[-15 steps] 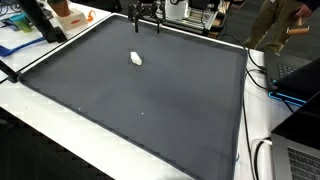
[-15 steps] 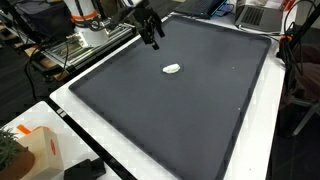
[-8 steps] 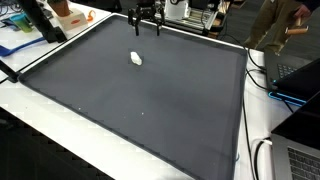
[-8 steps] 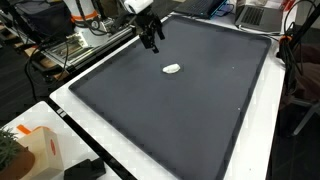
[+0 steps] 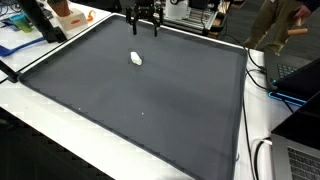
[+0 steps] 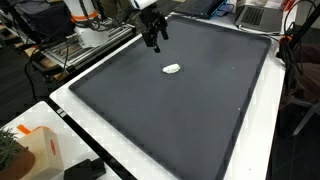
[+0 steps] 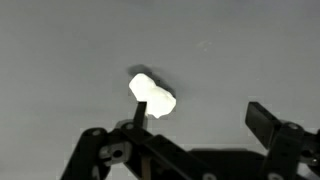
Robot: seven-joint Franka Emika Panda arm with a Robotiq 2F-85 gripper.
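Hovering over the mat (image 5: pixel 150 110), the end effector (image 5: pixel 146 30) gapes empty, white lump (image 5: pixel 136 58) nearby

Setting: robotics lab. Evidence: white bench (image 5: pixel 40 110) carrying a large dark mat (image 5: pixel 150 100); cables (image 5: pixel 264 80) at 3 o'clock; laptop (image 5: pixel 303 160) at 5 o'clock; metal equipment rack (image 6: pixel 58 50) at 12 o'clock; person (image 5: pixel 285 25) at 1 o'clock.

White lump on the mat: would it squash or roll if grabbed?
The white lump looks crumpled and irregular, so probably soft and light. It lies flattish on the mat, so it likely slides rather than rolls.
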